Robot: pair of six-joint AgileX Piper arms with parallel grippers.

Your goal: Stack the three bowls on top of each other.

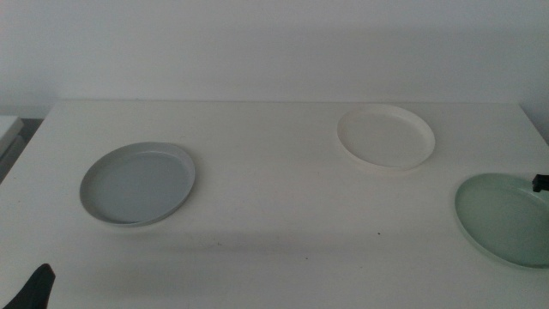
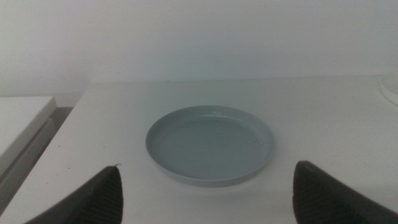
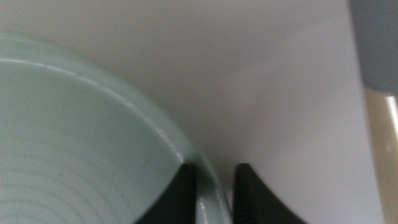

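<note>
The grey-blue bowl (image 1: 137, 184) lies on the left of the white table (image 1: 274, 223). The cream white bowl (image 1: 386, 136) lies at the back right. The mint green bowl (image 1: 506, 219) is at the table's right edge. My right gripper (image 1: 540, 182) is at that bowl's rim. In the right wrist view the gripper (image 3: 214, 186) is closing its jaws on the rim of the mint bowl (image 3: 74, 143), one jaw inside and one outside. My left gripper (image 2: 208, 199) is open and empty, short of the grey-blue bowl (image 2: 210, 144). It shows at the middle view's bottom left (image 1: 39, 287).
A white ledge (image 1: 7, 129) stands beside the table's left edge, with a dark gap between them; it also shows in the left wrist view (image 2: 18, 124). A plain white wall runs behind the table. The cream bowl's edge (image 2: 392, 90) just shows in the left wrist view.
</note>
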